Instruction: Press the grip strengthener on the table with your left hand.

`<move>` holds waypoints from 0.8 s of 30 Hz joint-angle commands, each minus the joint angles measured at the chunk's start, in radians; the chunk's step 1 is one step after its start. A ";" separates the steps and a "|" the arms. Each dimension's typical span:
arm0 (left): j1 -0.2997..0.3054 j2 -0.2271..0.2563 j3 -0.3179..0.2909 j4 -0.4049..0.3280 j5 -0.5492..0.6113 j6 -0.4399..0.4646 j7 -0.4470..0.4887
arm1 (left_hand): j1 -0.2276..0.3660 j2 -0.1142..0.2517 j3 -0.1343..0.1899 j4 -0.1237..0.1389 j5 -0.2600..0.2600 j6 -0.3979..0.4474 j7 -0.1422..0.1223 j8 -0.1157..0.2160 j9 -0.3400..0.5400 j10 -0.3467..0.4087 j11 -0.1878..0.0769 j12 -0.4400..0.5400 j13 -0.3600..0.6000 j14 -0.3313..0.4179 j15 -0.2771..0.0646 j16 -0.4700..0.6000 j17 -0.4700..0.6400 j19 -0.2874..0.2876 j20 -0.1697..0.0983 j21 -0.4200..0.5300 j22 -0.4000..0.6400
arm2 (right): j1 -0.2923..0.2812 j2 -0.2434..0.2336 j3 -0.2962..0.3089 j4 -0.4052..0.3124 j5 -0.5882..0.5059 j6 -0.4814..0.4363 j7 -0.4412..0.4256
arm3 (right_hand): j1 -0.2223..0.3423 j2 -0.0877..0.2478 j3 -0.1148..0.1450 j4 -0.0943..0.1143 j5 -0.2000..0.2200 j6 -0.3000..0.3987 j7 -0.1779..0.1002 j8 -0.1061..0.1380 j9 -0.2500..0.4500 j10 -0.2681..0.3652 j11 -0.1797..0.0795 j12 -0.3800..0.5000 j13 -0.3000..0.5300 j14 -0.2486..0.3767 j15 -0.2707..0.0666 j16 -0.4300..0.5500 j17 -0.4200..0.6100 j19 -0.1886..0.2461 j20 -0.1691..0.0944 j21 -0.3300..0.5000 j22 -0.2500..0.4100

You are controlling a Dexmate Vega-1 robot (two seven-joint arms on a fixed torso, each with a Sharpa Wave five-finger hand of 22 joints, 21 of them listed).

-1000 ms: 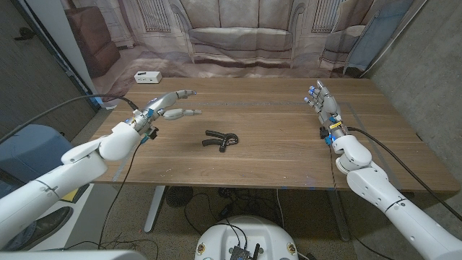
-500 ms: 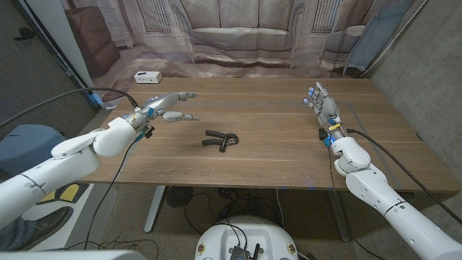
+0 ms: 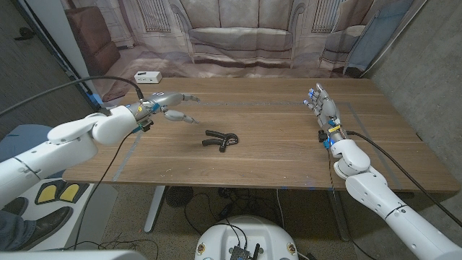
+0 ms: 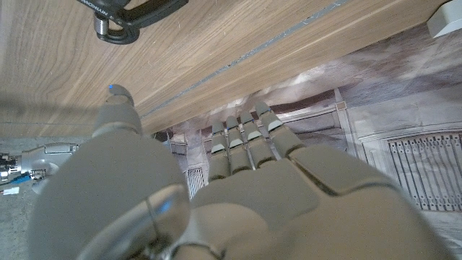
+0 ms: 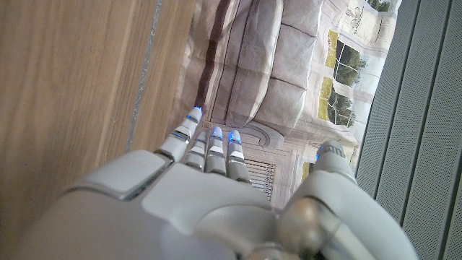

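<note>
1. Strengthener (image 3: 220,140) lies on the table (image 3: 274,155), about mid-depth and a little left of centre, well in from every edge. Black, two handles joined at a coil (handles lie flat on the wood).
2. In the left wrist view the strengthener (image 4: 133,16) shows in part: the coil and a bit of handle, on the wood beyond the fingertips.
3. Left hand (image 3: 172,105) is over the far-left part of the table, toward the left edge. Fingers stretched out and apart, thumb held away from them, nothing in it. Apart from the strengthener, which lies nearer the front edge and further right.
4. Left wrist view: the left hand (image 4: 238,180) seen from behind, fingers straight and side by side, thumb off to one side, nothing between them.
5. Right hand (image 3: 324,108) is near the right edge, in the far half of the table. It is turned on its edge, fingers straight and pointing toward the far edge, holding nothing (well clear of the wood).
6. Right wrist view: the right hand (image 5: 209,195), fingers extended with blue tips, thumb apart, empty.
7. White box (image 3: 147,76) sits on the table at its far-left corner, against the floor-print backdrop.
8. A cable (image 3: 108,83) arcs over the left arm.
</note>
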 commanded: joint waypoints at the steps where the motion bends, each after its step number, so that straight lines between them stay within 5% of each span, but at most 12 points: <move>1: -0.109 0.005 0.063 0.009 0.045 -0.003 -0.105 | 0.003 -0.001 -0.001 0.004 0.005 0.047 -0.005 0.012 0.006 0.025 -0.008 0.004 0.002 0.010 -0.010 0.003 0.001 -0.001 -0.010 -0.001 0.001 | -0.022 0.000 0.011 -0.021 -0.008 0.004 -0.020 | 0.010 -0.001 -0.002 0.000 0.006 0.001 0.001 -0.001 0.005 0.008 0.001 0.002 0.002 0.007 0.006 0.007 0.003 0.010 0.004 0.009 0.002; 11: -0.186 -0.006 0.124 0.014 0.094 -0.009 -0.201 | 0.034 0.011 0.009 -0.002 0.010 0.014 -0.012 -0.011 0.006 0.026 -0.010 -0.001 0.001 0.014 -0.016 0.003 0.000 0.010 -0.017 0.002 0.000 | -0.017 0.002 0.011 -0.022 -0.009 0.003 -0.017 | 0.011 0.000 -0.002 -0.001 0.006 0.001 0.000 -0.001 0.005 0.008 0.000 0.002 0.002 0.009 0.006 0.007 0.003 0.011 0.005 0.009 0.002; 24: -0.286 -0.037 0.197 0.022 0.150 -0.024 -0.347 | 0.069 0.010 0.013 -0.005 0.009 -0.051 -0.002 -0.039 0.007 0.014 -0.021 -0.012 0.003 0.080 -0.024 0.018 0.001 0.104 -0.014 0.033 0.005 | -0.004 0.009 0.004 -0.004 0.000 0.001 -0.002 | 0.012 0.001 -0.002 -0.001 0.006 0.002 -0.001 0.000 0.005 0.009 0.001 0.002 0.003 0.010 0.008 0.007 0.003 0.011 0.006 0.009 0.002</move>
